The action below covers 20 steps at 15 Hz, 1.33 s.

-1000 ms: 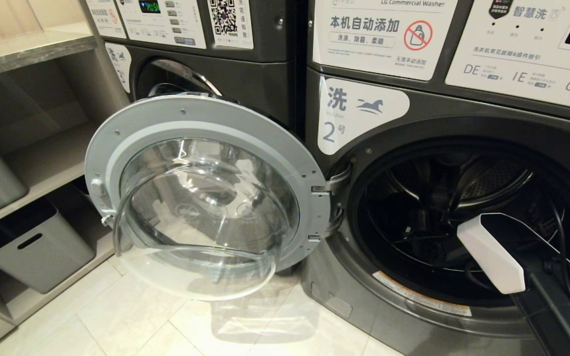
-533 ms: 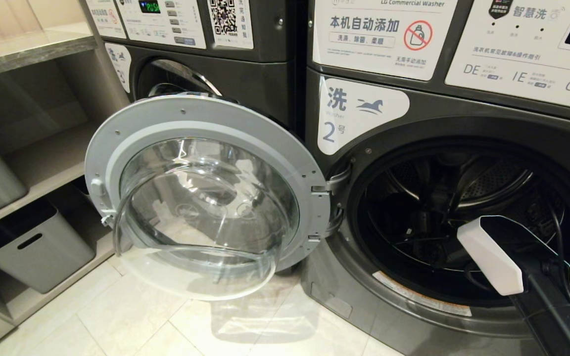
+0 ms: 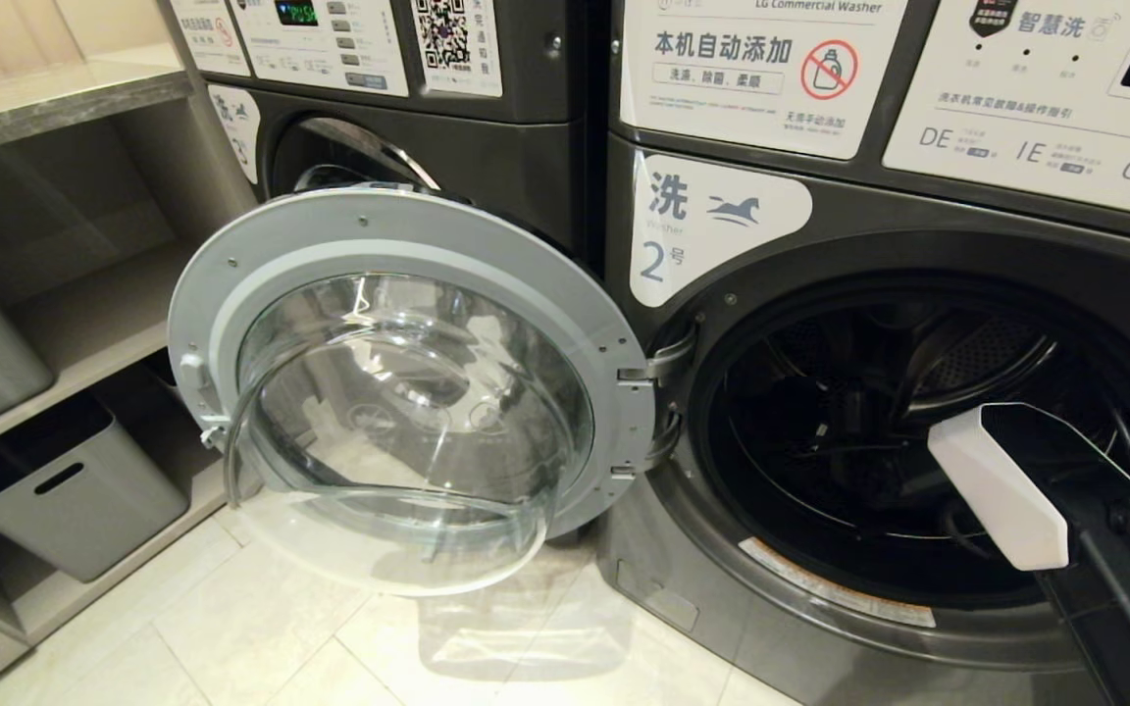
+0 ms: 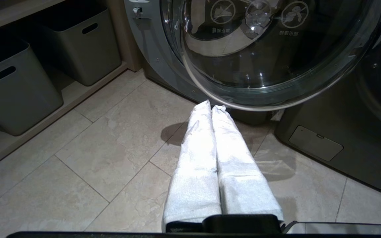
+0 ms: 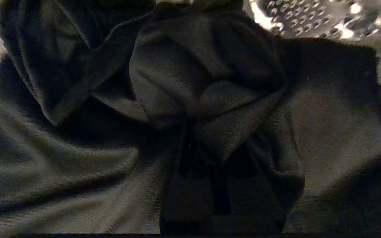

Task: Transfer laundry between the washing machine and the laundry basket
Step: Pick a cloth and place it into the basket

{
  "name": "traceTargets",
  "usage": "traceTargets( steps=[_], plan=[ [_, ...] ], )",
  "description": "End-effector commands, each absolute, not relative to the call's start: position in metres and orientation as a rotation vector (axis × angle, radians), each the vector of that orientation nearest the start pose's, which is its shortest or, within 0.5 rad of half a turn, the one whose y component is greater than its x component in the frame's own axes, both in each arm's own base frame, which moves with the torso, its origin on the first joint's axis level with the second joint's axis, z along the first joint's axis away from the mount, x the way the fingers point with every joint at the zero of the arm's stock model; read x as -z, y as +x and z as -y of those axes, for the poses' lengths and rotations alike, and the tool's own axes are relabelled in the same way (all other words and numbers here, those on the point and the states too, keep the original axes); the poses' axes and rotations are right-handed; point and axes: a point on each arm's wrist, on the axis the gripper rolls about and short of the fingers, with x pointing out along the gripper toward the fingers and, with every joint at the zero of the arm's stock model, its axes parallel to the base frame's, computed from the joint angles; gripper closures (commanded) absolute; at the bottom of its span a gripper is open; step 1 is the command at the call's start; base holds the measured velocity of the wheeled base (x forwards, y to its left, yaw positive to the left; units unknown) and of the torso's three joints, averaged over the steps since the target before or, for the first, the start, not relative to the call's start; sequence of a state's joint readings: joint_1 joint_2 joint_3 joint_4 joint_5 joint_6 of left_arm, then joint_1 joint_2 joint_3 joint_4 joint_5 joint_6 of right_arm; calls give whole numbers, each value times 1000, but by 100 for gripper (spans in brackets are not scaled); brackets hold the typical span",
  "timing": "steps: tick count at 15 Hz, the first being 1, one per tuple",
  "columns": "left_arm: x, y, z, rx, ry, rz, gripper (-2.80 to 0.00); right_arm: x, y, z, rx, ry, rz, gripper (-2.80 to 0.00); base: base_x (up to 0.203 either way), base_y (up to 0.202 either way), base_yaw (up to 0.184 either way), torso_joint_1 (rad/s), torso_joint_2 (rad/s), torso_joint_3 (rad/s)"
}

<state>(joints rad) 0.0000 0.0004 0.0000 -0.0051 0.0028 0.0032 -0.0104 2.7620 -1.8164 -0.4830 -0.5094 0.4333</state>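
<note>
The washing machine (image 3: 903, 250) marked 2 stands with its round door (image 3: 408, 235) swung wide to the left. My right arm (image 3: 1001, 495) reaches into the dark drum (image 3: 977, 358), and its fingers are hidden there in the head view. In the right wrist view, my right gripper (image 5: 210, 148) is shut on a bunched fold of a dark garment (image 5: 210, 82) that fills the drum's bottom. My left gripper (image 4: 210, 107), its fingers wrapped in white cloth, hangs shut and empty over the floor just in front of the door's glass bowl (image 4: 276, 49). The laundry basket is out of view.
The open door juts out over the tiled floor (image 3: 261, 628) between me and the left side. Shelves on the left hold grey bins (image 3: 70, 490). A second washer (image 3: 428, 127) stands behind the open door.
My right arm's white wrist casing has shifted slightly to the right and up at the drum's mouth. The door and the rest of the scene have not moved.
</note>
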Motion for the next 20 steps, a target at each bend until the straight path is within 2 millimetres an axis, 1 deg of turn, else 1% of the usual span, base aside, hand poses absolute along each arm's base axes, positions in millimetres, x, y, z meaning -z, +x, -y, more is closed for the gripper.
traceTargets(
  steps=[1, 3, 5, 6, 8, 10, 13, 16, 20],
  plan=[
    [-76, -23, 0, -3, 3, 6, 0, 13, 529, 18, 601, 315, -306, 0, 0, 0, 0, 0, 0, 0],
    [-76, -23, 0, -3, 3, 6, 0, 14, 522, 18, 610, 313, -329, 0, 0, 0, 0, 0, 0, 0],
    [-76, -23, 0, -3, 3, 5, 0, 11, 510, 17, 616, 312, -361, 0, 0, 0, 0, 0, 0, 0],
    [-76, -23, 0, -3, 3, 5, 0, 7, 503, 16, 620, 321, -370, 0, 0, 0, 0, 0, 0, 0],
    [-76, -23, 0, -3, 3, 6, 0, -9, 492, 13, 617, 345, -353, 0, 0, 0, 0, 0, 0, 0],
    [-76, -23, 0, -3, 3, 5, 0, -20, 479, 7, 605, 347, -353, 0, 0, 0, 0, 0, 0, 0],
    [-76, -23, 0, -3, 3, 6, 0, -35, 455, -7, 571, 343, -345, 0, 0, 0, 0, 0, 0, 0],
    [-76, -23, 0, -3, 3, 6, 0, -52, 428, -14, 554, 341, -350, 0, 0, 0, 0, 0, 0, 0],
    [-76, -23, 0, -3, 3, 6, 0, -75, 382, -19, 528, 337, -351, 0, 0, 0, 0, 0, 0, 0]
  ],
)
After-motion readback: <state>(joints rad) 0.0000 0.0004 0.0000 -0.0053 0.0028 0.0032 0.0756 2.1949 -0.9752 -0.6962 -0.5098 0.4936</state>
